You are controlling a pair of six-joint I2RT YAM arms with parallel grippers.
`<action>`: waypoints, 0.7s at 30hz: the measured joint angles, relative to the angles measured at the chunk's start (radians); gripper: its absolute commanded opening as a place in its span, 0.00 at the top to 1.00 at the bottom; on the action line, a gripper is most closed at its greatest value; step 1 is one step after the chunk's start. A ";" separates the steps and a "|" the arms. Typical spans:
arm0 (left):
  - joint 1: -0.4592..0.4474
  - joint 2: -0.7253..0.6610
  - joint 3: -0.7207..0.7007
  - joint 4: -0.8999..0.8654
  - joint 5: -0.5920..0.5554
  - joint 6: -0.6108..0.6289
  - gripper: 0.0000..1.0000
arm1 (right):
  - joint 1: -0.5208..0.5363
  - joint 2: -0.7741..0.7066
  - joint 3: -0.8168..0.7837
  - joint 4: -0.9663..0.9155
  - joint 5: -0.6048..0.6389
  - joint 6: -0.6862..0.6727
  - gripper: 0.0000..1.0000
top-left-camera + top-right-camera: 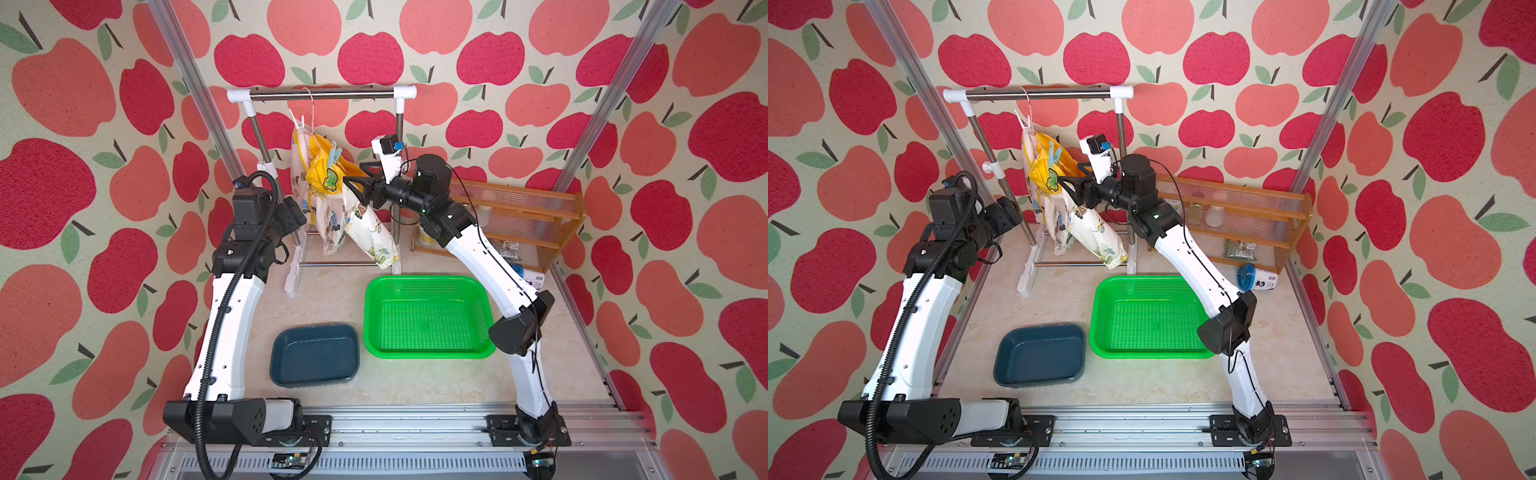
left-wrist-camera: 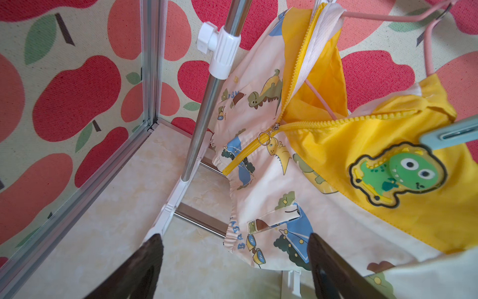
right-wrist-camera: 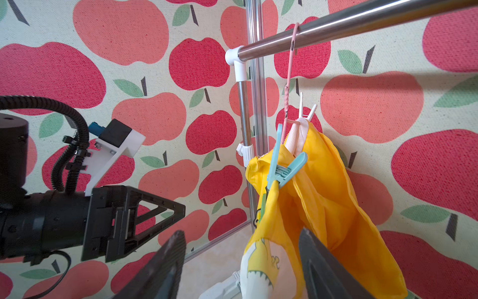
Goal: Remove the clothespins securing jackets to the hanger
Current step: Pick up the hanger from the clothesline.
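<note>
While both arms reach toward the back of the worktop point(image 1: 332, 299), the steel rack point(image 1: 320, 94) stands there against the apple-print wall. The jacket point(image 1: 330, 224) hangs under the rack's top bar, nearer its left post. Its cream body and one sleeve droop, and the yellow hood lining is bunched at the top with a green patch facing forward. Nearer the front, a green basket point(image 1: 368, 316) sits on the worktop, and a dark blue tub point(image 1: 316, 329) lies just beside it on the left.

The right gripper point(image 1: 352, 172) is level with the hood, at the jacket's right side. Its jaws are spread, and in the right wrist view yellow cloth hangs between them, though I cannot tell whether either jaw touches it. The left gripper point(image 2: 234, 235) points at the jacket's lower front from beside the left post, jaws spread wide with nothing between them.

The pink hanger point(image 3: 289, 67) hooks over the top bar, and its wire runs down into the collar. A pale-blue clothespin point(image 3: 284, 168) is clipped on the bunched yellow cloth just above the patch, handles pointing up, near the right gripper but apart from it. A second, whiter clothespin point(image 3: 306, 111) grips the jacket at the hanger's left shoulder end, to the left of the twisted stem of the hook.
</note>
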 measured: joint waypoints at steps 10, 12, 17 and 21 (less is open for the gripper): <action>0.000 -0.080 -0.063 -0.019 -0.008 -0.022 0.11 | -0.002 0.093 0.000 0.027 0.052 -0.042 0.38; 0.000 -0.090 -0.063 -0.023 -0.014 -0.021 0.11 | -0.002 0.106 0.000 0.047 0.058 -0.035 0.43; 0.000 -0.089 -0.063 -0.034 -0.026 -0.021 0.12 | -0.006 0.120 0.000 0.090 0.066 -0.018 0.55; 0.000 -0.086 -0.063 -0.042 -0.028 -0.021 0.12 | -0.007 0.122 0.011 0.114 0.068 -0.005 0.67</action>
